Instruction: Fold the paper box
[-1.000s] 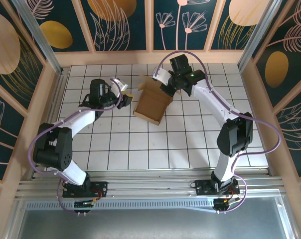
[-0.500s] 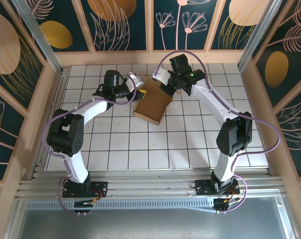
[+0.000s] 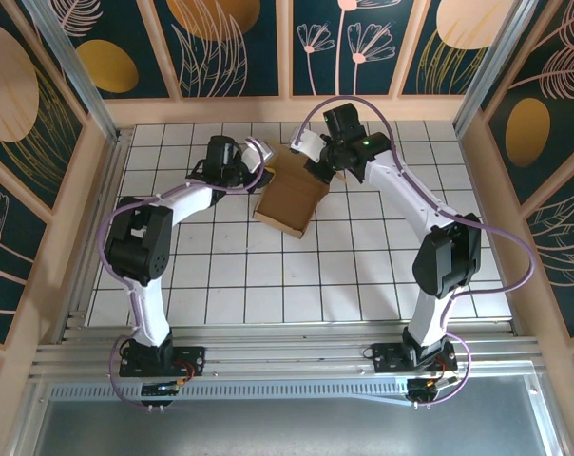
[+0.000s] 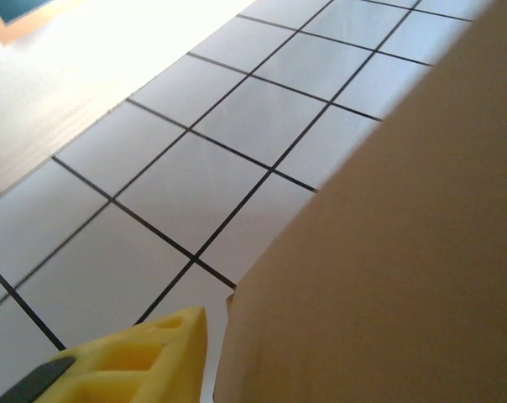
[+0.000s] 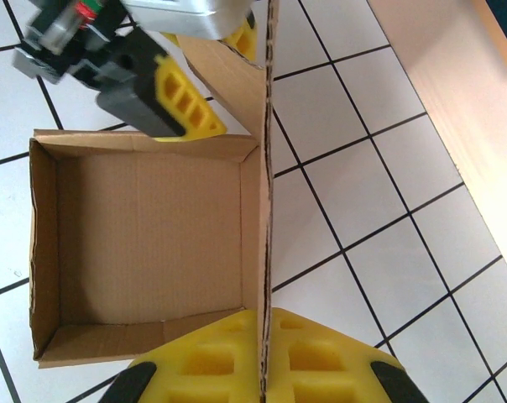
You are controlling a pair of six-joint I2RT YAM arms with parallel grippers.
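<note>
The paper box (image 3: 292,198) is a brown cardboard tray with upright walls, standing on the white tiled table. In the right wrist view its open inside (image 5: 144,252) lies left of a tall wall. My right gripper (image 5: 264,361) is shut on that wall, one yellow finger on each side. My left gripper (image 3: 258,163) is at the box's far left corner. Its fingers (image 5: 185,107) stand apart, straddling a loose flap (image 5: 220,75). In the left wrist view one yellow finger (image 4: 128,361) sits just beside the cardboard (image 4: 388,252), and the other is hidden behind it.
White tiles with black grid lines (image 3: 268,275) surround the box. A wooden rim (image 3: 287,109) and painted panels close the table at the back and sides. A rim (image 5: 455,75) also runs close on the right in the right wrist view.
My left arm has swung right and forward from the left of the table, up to the box's far left corner. The right gripper and the box have stayed put.
</note>
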